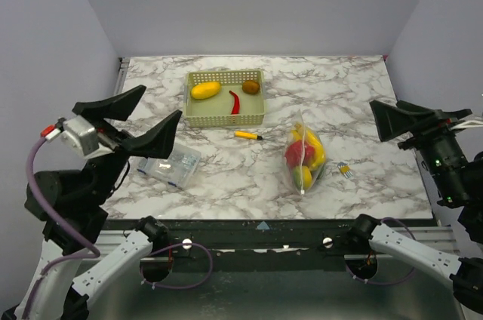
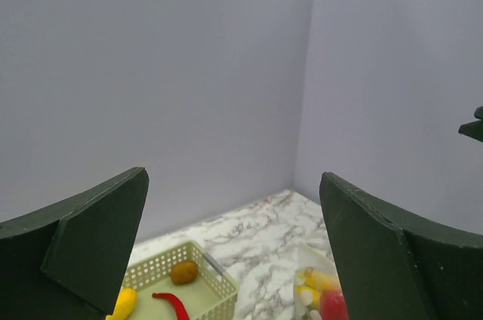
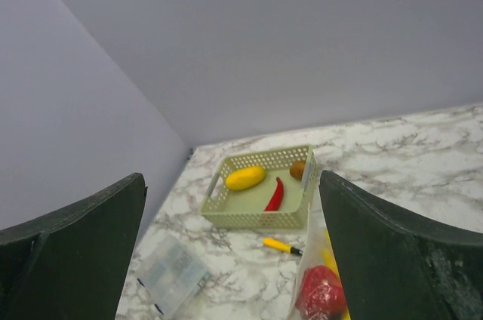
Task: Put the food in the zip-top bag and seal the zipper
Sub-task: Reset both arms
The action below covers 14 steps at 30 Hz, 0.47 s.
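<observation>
Standing on the marble table [image 1: 362, 86], just right of the mesh basket [image 1: 225, 121] and nearer the arms, the zip-top bag [image 1: 301, 130] holds red, yellow and green food [image 1: 300, 155]. Inside the basket rest a yellow fruit [image 1: 205, 90], a red chilli [image 1: 235, 103] and a brown round piece [image 1: 250, 87]. Left of the basket the left gripper [image 1: 161, 101] hangs raised, jaws spread wide and empty; well to the basket's right the right gripper [image 1: 385, 106] is likewise released, grasping nothing.

I see zip-top bag [image 1: 315, 167]: clear, standing up | food [image 1: 296, 155]: red, yellow, green pieces inside it
</observation>
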Tool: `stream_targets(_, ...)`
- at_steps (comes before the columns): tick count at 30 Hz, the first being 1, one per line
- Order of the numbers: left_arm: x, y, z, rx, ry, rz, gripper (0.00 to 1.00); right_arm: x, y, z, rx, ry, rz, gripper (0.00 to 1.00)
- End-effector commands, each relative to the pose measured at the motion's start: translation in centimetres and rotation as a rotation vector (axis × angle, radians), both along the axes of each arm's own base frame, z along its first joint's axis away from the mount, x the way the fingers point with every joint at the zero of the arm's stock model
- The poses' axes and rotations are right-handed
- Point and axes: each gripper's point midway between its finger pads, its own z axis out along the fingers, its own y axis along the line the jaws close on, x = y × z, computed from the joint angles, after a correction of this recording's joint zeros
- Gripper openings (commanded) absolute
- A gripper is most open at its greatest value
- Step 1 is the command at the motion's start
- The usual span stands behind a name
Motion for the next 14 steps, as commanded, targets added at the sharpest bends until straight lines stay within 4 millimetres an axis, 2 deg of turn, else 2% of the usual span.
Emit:
stream_targets(1, -0.8, 2.6, 1.4, -0.044, -0.100, 0.104, 0.99, -1.4, -3.0, 3.5, 0.110, -0.110, -0.060, 1.00)
stream_targets(4, -0.6, 4.0, 1.7, -0.055, -0.089, 0.173, 0.99, -2.1, -3.9, 4.3, 0.139, -0.151, -0.071, 1.00)
stream_targets(7, -0.6, 4.6, 1.7, -0.044, -0.091, 0.207, 0.99, -1.9, -4.2, 4.1, 0.143, -0.149, -0.092, 0.99)
stream_targets(14, -0.4, 4.0, 1.1, -0.030, -0.071, 0.185, 0.99, -0.3, -3.2, 2.6, 0.103, -0.103, -0.126, 1.00)
